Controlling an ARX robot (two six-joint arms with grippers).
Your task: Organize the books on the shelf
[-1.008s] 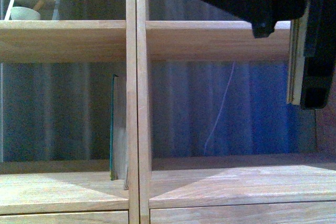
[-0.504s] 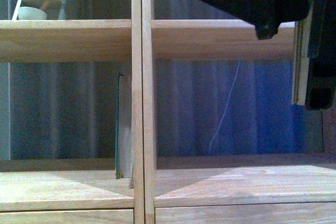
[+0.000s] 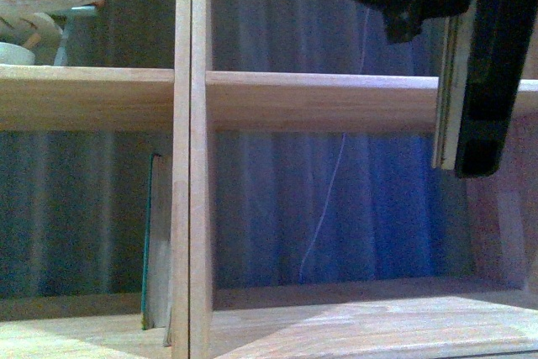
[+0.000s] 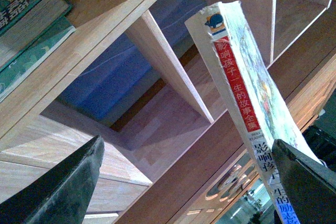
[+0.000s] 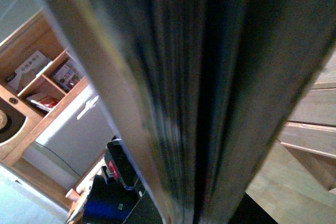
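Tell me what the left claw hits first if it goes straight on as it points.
Probably the shelf: the open left claw aims at a wooden board of a compartment. The paperback rises beside one finger, seemingly off that line, though depth is unclear.

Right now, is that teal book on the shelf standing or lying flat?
Standing: the teal book stands on edge beside the shelf divider.

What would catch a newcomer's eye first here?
The black right gripper holds a pale paperback with a red-and-white spine up before the wooden shelf, at the front view's upper right. A thin teal book stands upright against the central divider, in the left compartment.
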